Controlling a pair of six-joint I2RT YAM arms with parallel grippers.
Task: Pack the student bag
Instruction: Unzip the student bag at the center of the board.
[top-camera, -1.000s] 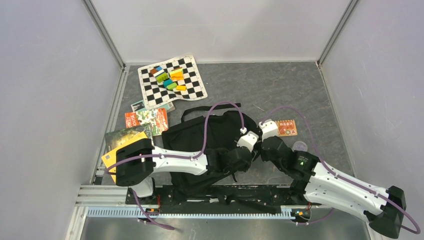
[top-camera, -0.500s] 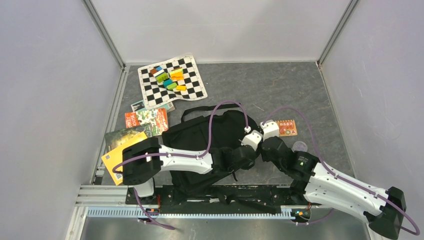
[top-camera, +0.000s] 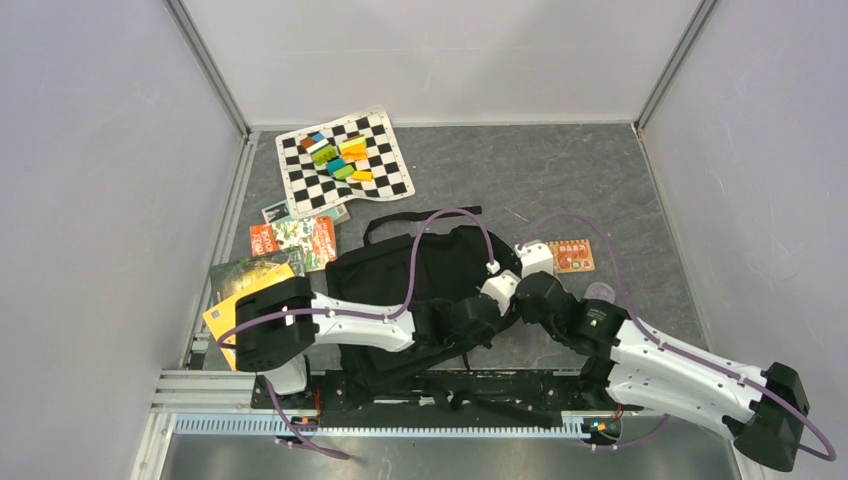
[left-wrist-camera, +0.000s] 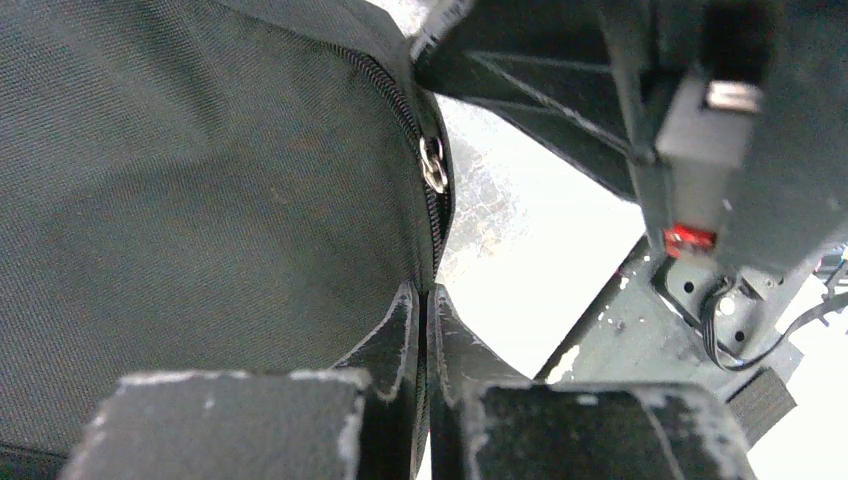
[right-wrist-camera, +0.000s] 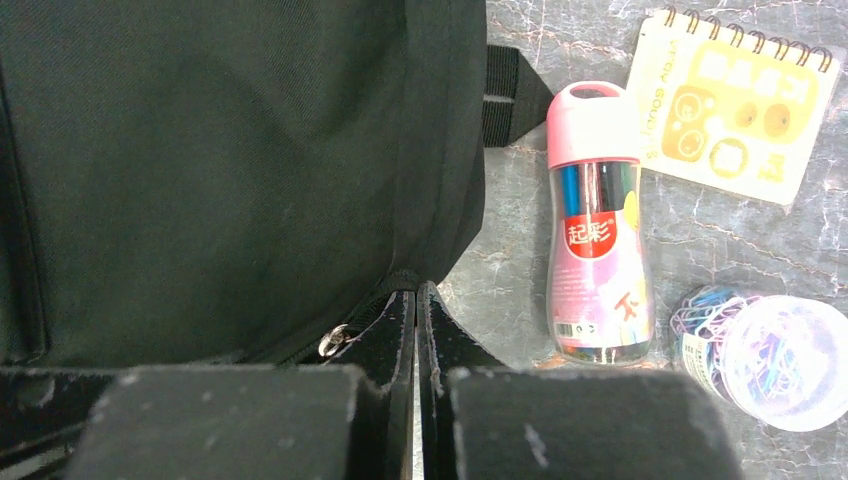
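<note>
Top external view: the black bag (top-camera: 400, 270) lies flat on the grey table (top-camera: 520, 170), in the near middle, just in front of the arm bases. Both arms reach in over its right side, and the left tool (top-camera: 503, 305) and right tool (top-camera: 524, 296) meet almost nose to nose at the bag's right edge. A chequered mat (top-camera: 345, 165) with coloured blocks (top-camera: 338, 155) lies at the far left, books (top-camera: 292, 242) lie left of the bag, and a notebook (top-camera: 572, 256) lies to its right. Left wrist view: the left tool (left-wrist-camera: 428, 300) has its fingers (left-wrist-camera: 400, 330) pressed together on the bag's zipped edge, which runs straight down between the tips; a metal zipper pull (left-wrist-camera: 433, 165) hangs on that edge a little beyond them. Right wrist view: the right tool (right-wrist-camera: 416, 300) has its fingers together, tips at the bag's rim beside the same zipper pull (right-wrist-camera: 335, 342); I cannot tell whether any fabric is pinched. Right of the bag lie a pink-capped pen tube (right-wrist-camera: 598, 230), the spiral notebook, and a clear tub (right-wrist-camera: 765, 360) of paper clips just beside the tube.
</note>
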